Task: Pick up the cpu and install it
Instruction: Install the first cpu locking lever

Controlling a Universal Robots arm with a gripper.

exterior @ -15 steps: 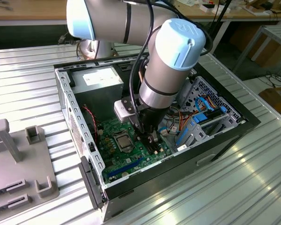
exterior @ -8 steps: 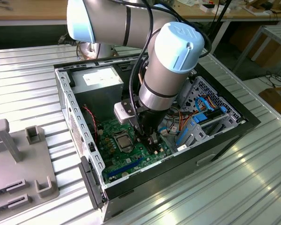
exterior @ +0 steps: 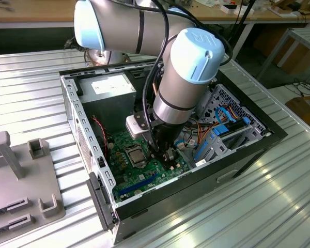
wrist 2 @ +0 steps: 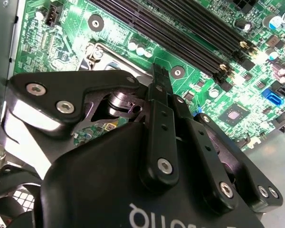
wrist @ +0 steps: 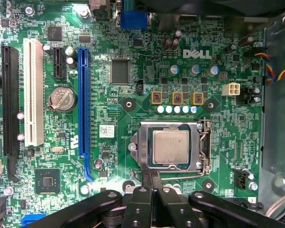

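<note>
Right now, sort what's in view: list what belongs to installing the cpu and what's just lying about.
Belongs to the job:
- cpu, seated in the socket
- pincer, fingers together beside the socket
- motherboard

Just lying about:
- coin battery
- blue slot
- white slot
- grey fixture outside the computer case

Exterior view looks down at the open case (exterior: pixel 82 129) from off my arm. Both wrist views sit close over the motherboard (wrist: pixel 133 71), past my gripper (wrist: pixel 152 183).
</note>
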